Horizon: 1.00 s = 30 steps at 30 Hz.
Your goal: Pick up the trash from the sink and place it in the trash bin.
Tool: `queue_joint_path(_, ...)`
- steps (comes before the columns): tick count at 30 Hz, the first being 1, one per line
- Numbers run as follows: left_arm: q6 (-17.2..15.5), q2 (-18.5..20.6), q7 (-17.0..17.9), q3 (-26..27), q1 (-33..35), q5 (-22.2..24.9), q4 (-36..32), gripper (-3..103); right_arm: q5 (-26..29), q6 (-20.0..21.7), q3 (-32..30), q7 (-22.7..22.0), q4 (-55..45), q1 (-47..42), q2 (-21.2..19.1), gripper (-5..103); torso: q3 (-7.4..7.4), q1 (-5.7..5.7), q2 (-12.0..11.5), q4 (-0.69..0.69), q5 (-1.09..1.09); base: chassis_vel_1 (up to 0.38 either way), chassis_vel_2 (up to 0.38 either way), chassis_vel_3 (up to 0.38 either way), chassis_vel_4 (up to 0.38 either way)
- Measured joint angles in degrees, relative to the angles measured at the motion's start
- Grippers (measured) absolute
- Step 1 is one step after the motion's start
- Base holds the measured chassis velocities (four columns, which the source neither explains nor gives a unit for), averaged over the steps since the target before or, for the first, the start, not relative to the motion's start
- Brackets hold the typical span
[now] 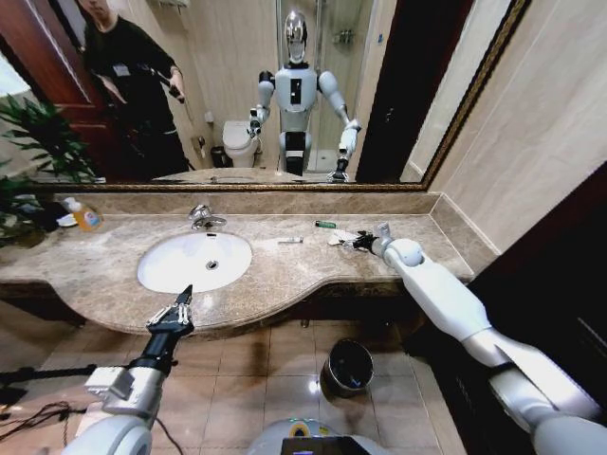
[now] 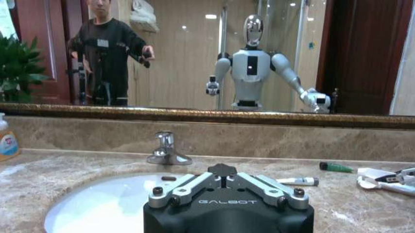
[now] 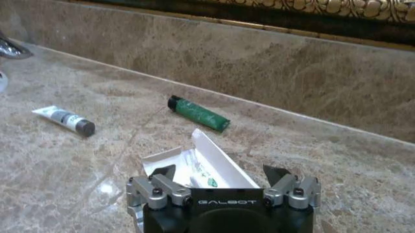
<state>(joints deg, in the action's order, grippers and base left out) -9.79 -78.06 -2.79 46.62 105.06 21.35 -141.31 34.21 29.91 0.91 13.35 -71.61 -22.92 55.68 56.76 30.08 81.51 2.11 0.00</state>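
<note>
Right wrist view pretty much gives it away: the right end effector (image 3: 224,180) hangs low over the tabletop (image 3: 337,160) with its fingers spread wide, and a white packet (image 3: 207,167) with its flap sticking up sits right between and just beyond them, not gripped yet. The packet's long axis looks like it runs roughly across the gripper, spanning most of the gap between the open fingers, which seems like a decent setup for closing on it. Just past it lies a green piece (image 3: 198,112), angled across, and off to the side a small white tube (image 3: 63,120) with a dark cap. So that's three scraps counted there: one packet, one green piece, one tube. In the head view all this trash is on the marble right of the sink (image 1: 194,261), not in the basin, which looks bare apart from the drain. The right arm is clearly the nearer one. The left end effector (image 1: 183,303) hovers in front of the counter edge, below the sink, well apart from the scraps, fingers drawn together. One trash bin (image 1: 347,368) stands on the floor below the counter, between the two arms, and it's reachable from the right side, probably.
</note>
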Motion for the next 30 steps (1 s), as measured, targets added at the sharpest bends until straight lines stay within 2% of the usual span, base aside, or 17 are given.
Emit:
queue_joint_path(2, 0.0, 0.0, 0.0, 0.0, 0.0, 0.0, 0.0, 0, 0.1, 0.0, -0.2, 0.8, 0.4, 0.0, -0.2, 85, 0.00, 0.00, 0.0, 0.00, 0.00, 0.000, 0.000, 0.000, 0.000)
queue_joint_path(4, 0.0, 0.0, 0.0, 0.0, 0.0, 0.0, 0.0, 0, 0.1, -0.1, -0.2, 1.1, 0.5, 0.0, -0.3, 85, 0.00, 0.00, 0.0, 0.00, 0.00, 0.000, 0.000, 0.000, 0.000)
queue_joint_path(7, 0.0, 0.0, 0.0, 0.0, 0.0, 0.0, 0.0, 0, 0.1, -0.9, -0.5, 1.2, 0.8, -0.3, -0.4, 68, 0.00, 0.00, 0.0, -0.01, 0.00, 0.000, 0.000, 0.000, 0.000)
queue_joint_path(8, 0.0, 0.0, 0.0, 0.0, 0.0, 0.0, 0.0, 0, 0.1, -0.9, -0.5, 1.2, 0.8, -0.3, -0.4, 68, 0.00, 0.00, 0.0, -0.01, 0.00, 0.000, 0.000, 0.000, 0.000)
queue_joint_path(10, 0.0, 0.0, 0.0, 0.0, 0.0, 0.0, 0.0, 0, 0.0, -1.4, -0.7, 1.0, 0.8, -0.7, -0.4, 57, 0.00, 0.00, 0.0, 0.00, 0.00, 0.000, 0.000, 0.000, 0.000)
queue_joint_path(11, 0.0, 0.0, 0.0, 0.0, 0.0, 0.0, 0.0, 0, 0.0, -1.4, -0.7, 1.0, 0.8, -0.7, -0.4, 57, 0.00, 0.00, 0.0, 0.00, 0.00, 0.000, 0.000, 0.000, 0.000)
queue_joint_path(14, 0.0, 0.0, 0.0, 0.0, 0.0, 0.0, 0.0, 0, -0.2, -1.7, -0.9, 0.1, 0.8, -1.4, -0.1, 41, 0.00, 0.00, 0.0, -0.01, 0.00, 0.000, 0.000, 0.000, 0.000)
queue_joint_path(15, 0.0, 0.0, 0.0, 0.0, 0.0, 0.0, 0.0, 0, -0.2, -1.7, -0.9, 0.1, 0.8, -1.4, -0.1, 41, 0.00, 0.00, 0.0, -0.01, 0.00, 0.000, 0.000, 0.000, 0.000)
queue_joint_path(18, 0.0, 0.0, 0.0, 0.0, 0.0, 0.0, 0.0, 0, -0.3, -2.3, -0.9, -0.7, 0.7, -1.8, 0.2, 26, 0.00, 0.00, 0.0, 0.00, 0.00, 0.000, 0.000, 0.000, 0.000)
queue_joint_path(19, 0.0, 0.0, 0.0, 0.0, 0.0, 0.0, 0.0, 0, -0.3, -2.3, -0.9, -0.7, 0.7, -1.8, 0.2, 26, 0.00, 0.00, 0.0, 0.00, 0.00, 0.000, 0.000, 0.000, 0.000)
queue_joint_path(20, 0.0, 0.0, 0.0, 0.0, 0.0, 0.0, 0.0, 0, -0.3, -2.5, -0.9, -1.0, 0.7, -1.9, 0.2, 20, 0.00, 0.00, 0.0, 0.00, 0.00, 0.000, 0.000, 0.000, 0.000)
queue_joint_path(22, 0.0, 0.0, 0.0, 0.0, 0.0, 0.0, 0.0, 0, -0.3, -2.7, -0.9, -1.3, 0.6, -1.9, 0.2, 20, 0.00, 0.00, 0.0, 0.00, 0.00, 0.000, 0.000, 0.000, 0.000)
queue_joint_path(26, 0.0, 0.0, 0.0, 0.0, 0.0, 0.0, 0.0, 0, -0.1, -3.9, -0.9, -3.4, 0.1, -2.3, 0.6, 1, 0.00, 0.00, 0.0, 0.00, 0.00, 0.000, 0.000, 0.000, 0.000)
queue_joint_path(30, 0.0, 0.0, 0.0, 0.0, 0.0, 0.0, 0.0, 0, 0.0, -4.1, -1.2, -3.9, -0.5, -3.0, 0.7, 0, 0.00, 0.00, 0.0, 0.00, -0.01, 0.000, 0.000, 0.000, 0.000)
